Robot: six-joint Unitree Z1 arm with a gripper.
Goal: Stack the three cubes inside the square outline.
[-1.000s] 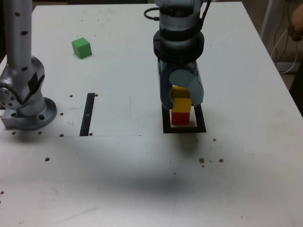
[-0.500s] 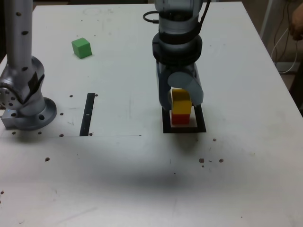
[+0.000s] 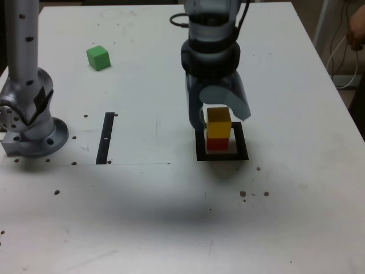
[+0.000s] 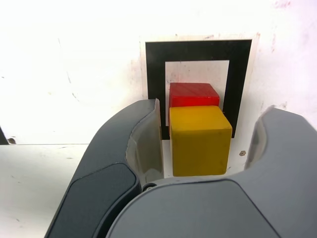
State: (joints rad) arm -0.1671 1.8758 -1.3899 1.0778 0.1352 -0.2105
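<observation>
Three cubes counted: one red [image 3: 217, 144], one yellow [image 3: 218, 123], one green [image 3: 98, 57]. One square outline [image 3: 222, 154], thick black frame with a pale centre, lies directly under the gripper [image 3: 219, 117]. Inside it: the red cube on the pale centre, the yellow cube stacked squarely on top of the red. Two cubes in the outline, one outside. The gripper hangs over the stack with its jaws spread, one on each side of the yellow cube; the wrist view shows a clear gap between the yellow cube [image 4: 199, 140] and the jaw on one side, a narrow gap on the other, so nothing is pinched. The green cube sits alone on the white table [image 3: 142, 217], well away from the gripper, toward the exterior view's upper left. One thin black strip [image 3: 106, 137] lies flat to the exterior view's left of the gripper.
</observation>
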